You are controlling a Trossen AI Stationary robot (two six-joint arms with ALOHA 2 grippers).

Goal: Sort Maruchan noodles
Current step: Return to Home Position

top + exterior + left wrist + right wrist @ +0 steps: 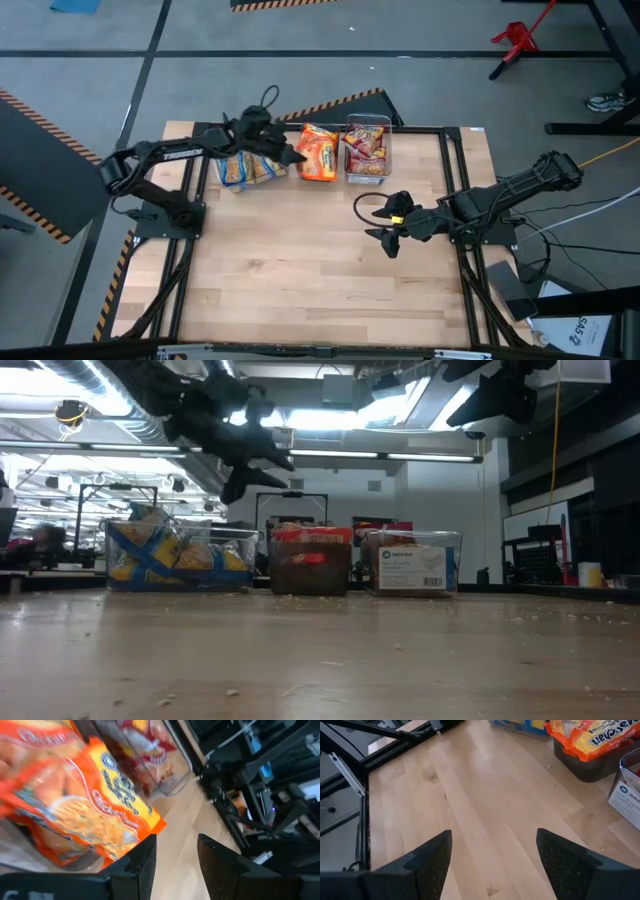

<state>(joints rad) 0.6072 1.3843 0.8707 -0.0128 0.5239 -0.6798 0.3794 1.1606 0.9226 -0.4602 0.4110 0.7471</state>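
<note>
From above, a pale wooden table (300, 270) in a black frame stands on a grey floor (300, 80) marked with orange-and-black striped tape (330, 103). The noodles sit in a row at the far edge: blue-and-yellow packets (248, 170) on the left, orange packets (318, 152) in the middle, red packets (366, 150) on the right. The rest of the boards are bare and give wide room. The left gripper (297, 158) hangs between the blue and orange lots. The right gripper (385, 240) hovers over open wood, well apart from the row.

At table height, crumbs dot the surface, with a lit workshop behind. The left clear bin (180, 582), black bin (310, 575) and right clear bin (412, 565) stand side by side, each holding its packets. Both arms are up above them.

In the left wrist view, the fingers (142, 862) stand a little apart with nothing between them, over the wood just beside the orange packets and near the red ones.

In the right wrist view, the fingers (432, 862) are spread wide and empty over bare boards, with the bins farther off.
</note>
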